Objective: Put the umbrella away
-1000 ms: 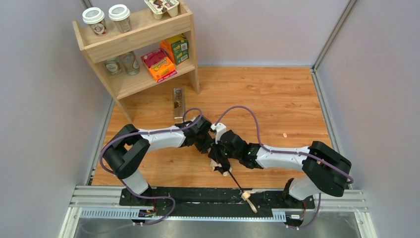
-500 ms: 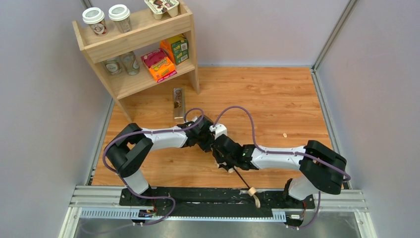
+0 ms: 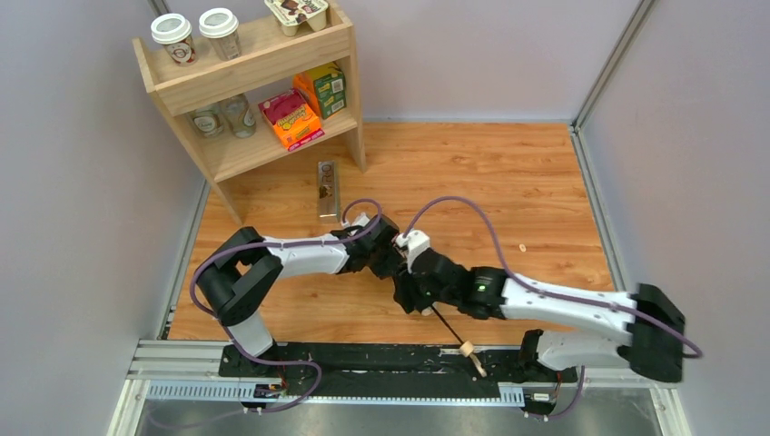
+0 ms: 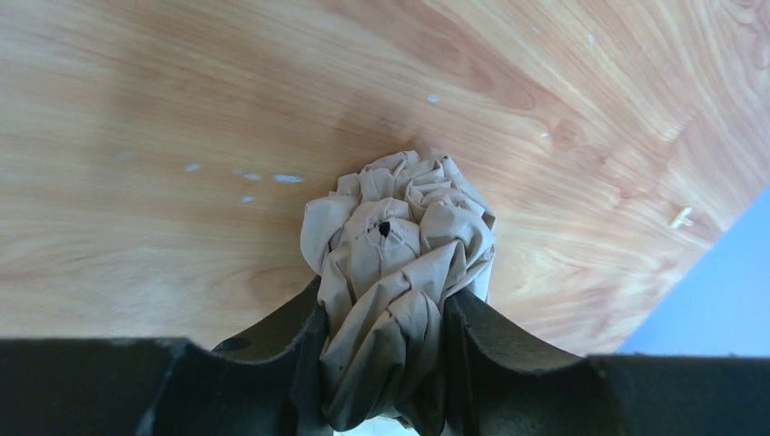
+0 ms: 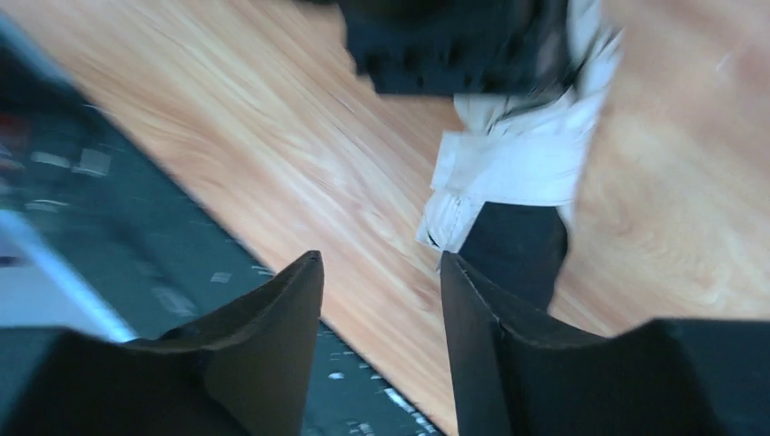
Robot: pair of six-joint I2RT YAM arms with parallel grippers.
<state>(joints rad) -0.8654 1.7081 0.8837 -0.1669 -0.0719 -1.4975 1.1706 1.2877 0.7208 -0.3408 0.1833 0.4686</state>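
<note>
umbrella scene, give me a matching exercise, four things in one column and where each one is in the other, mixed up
1 umbrella canopy
2 wooden knob
3 paper cups
4 orange box

a on top of the shelf
b between the left gripper's fingers
c over the black rail at the near edge
d on the shelf's lower board

Pairs: 1-b, 2-c, 3-a, 4-d

L pincer (image 4: 386,320) clamps umbrella (image 4: 399,227); R pincer (image 5: 381,263) jaws apart, both arms angled inward.
</note>
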